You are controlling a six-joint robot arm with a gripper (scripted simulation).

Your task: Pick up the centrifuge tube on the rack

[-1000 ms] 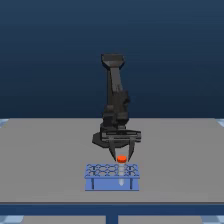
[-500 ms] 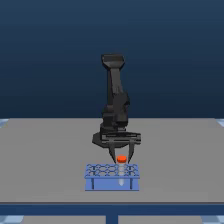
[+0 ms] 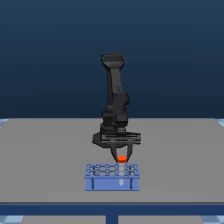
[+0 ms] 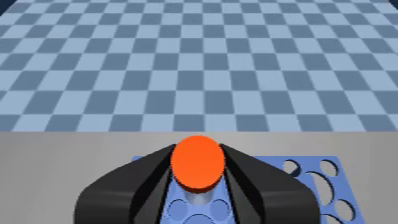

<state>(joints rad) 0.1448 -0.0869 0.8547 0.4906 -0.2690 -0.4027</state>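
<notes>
A dark six-joint robot arm [image 3: 116,100] is standing on a flat grey surface [image 3: 45,155] against a deep blue background. The arm is reaching down toward the front of the surface, and its tool [image 3: 121,156] is slanting forward and down over a low light-blue rack [image 3: 112,177]. The rack is sitting near the front edge of the surface, showing a grid of round holes on top and two dark vertical marks on its front face.

The centrifuge tube [image 3: 121,160] is sitting upright between the two tool fingers, its round orange-red cap just above the rack's top, toward the exterior view's right side of the grid. Its pointed bottom is not yet clear of the hole.

In the wrist view, the orange-red cap [image 4: 197,162] is filling the gap between the two black fingers [image 4: 142,175], which are pressing against it on both sides, so the tool is clamped on the tube. The blue rack [image 4: 306,175] is lying beneath, and a blue checkered floor [image 4: 195,60] is stretching beyond the surface.

No writing, labels or brand marks can be read anywhere.
</notes>
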